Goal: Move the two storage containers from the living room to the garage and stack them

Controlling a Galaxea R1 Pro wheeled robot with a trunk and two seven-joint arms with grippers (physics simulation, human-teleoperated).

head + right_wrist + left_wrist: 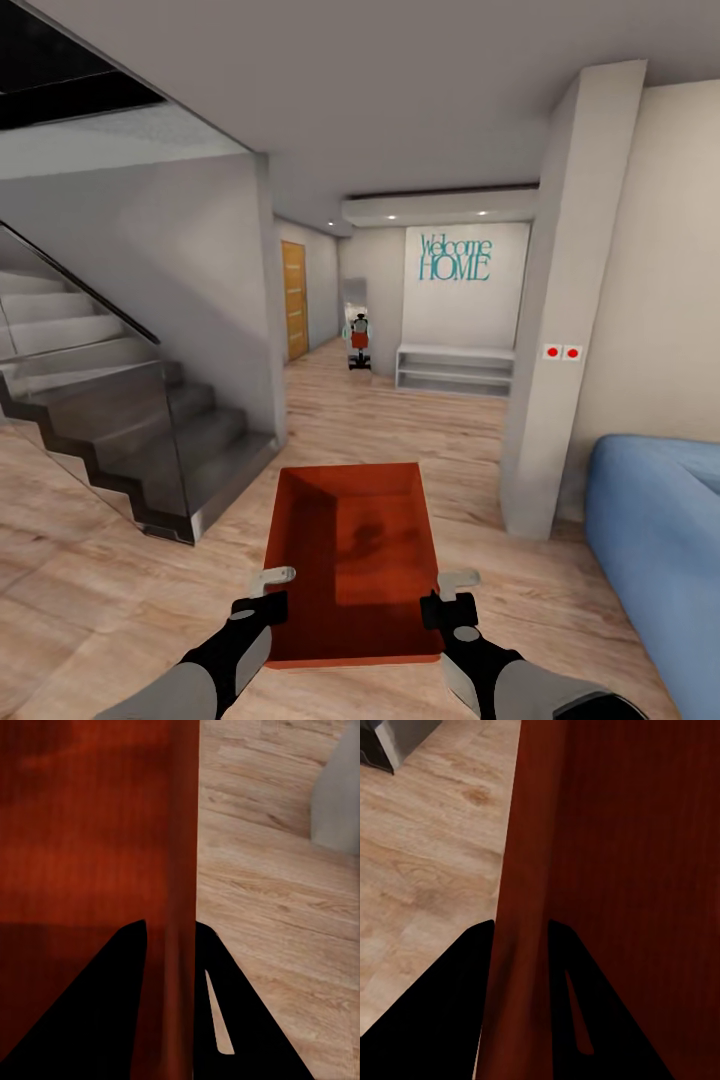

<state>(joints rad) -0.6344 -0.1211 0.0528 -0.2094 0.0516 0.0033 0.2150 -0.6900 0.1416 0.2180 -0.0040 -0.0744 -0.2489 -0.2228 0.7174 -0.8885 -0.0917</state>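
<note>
Progress: early. You have one storage container (352,565) lifted and carried out ahead of the trunk, still in the living room; the second container, the garage and its concrete floor are all yet to come, as are the set-down and the stack.

Left gripper (266,592): closed over the container's left long wall near its near end. In the left wrist view the thin orange-red wall (521,945) runs straight between the two dark fingers (450,1005), one inside, one outside.

Right gripper (447,592): same arrangement on the opposite wall; in the right wrist view the wall (178,945) is pinched between the fingers (97,1005).

Container: open top upward, roughly level, empty, long axis pointing away from you, above the plank floor.

Surface: light wood plank floor (90,590), bare.

Room: grey staircase (120,420) with glass balustrade at left; blue sofa (660,540) at right; white pillar (560,330) beside it; corridor ahead with a wooden door (293,300), a low white shelf (455,368) and a teal "Welcome HOME" sign (455,258).
</note>
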